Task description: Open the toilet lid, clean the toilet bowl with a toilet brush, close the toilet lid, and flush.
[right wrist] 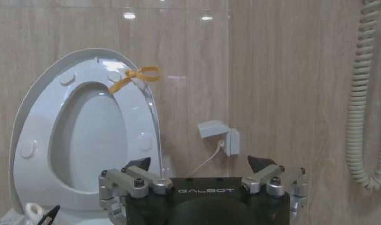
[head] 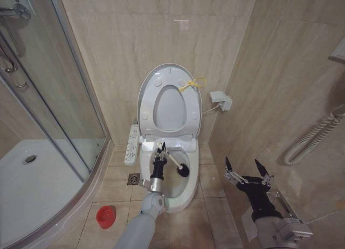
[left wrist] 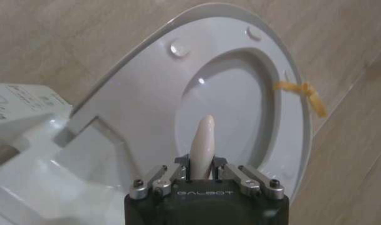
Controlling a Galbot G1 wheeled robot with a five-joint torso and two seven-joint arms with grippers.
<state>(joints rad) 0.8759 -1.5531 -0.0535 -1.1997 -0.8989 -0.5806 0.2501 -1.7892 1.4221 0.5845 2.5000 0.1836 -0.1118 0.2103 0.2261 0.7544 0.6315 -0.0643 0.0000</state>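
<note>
The toilet lid (head: 170, 109) stands raised against the wall with the seat ring up in front of it, a yellow cord loop (head: 193, 84) at its rim. Below, the toilet bowl (head: 190, 192) lies uncovered. My left gripper (head: 161, 148) hovers over the bowl's back part, shut on the white handle of the toilet brush (head: 173, 161); the black bristle head sits down inside the bowl. In the left wrist view the left gripper (left wrist: 201, 171) pinches the handle (left wrist: 203, 138) before the lid (left wrist: 228, 108). My right gripper (head: 248, 169) hangs open to the right of the toilet, holding nothing; it (right wrist: 199, 163) faces the lid (right wrist: 87, 136).
A glass shower enclosure (head: 59, 125) with a white tray fills the left. A red holder cup (head: 106, 215) stands on the floor left of the bowl, near a floor drain (head: 133, 179). A control panel (head: 131, 144) flanks the seat. A coiled hose (head: 315, 136) hangs on the right wall.
</note>
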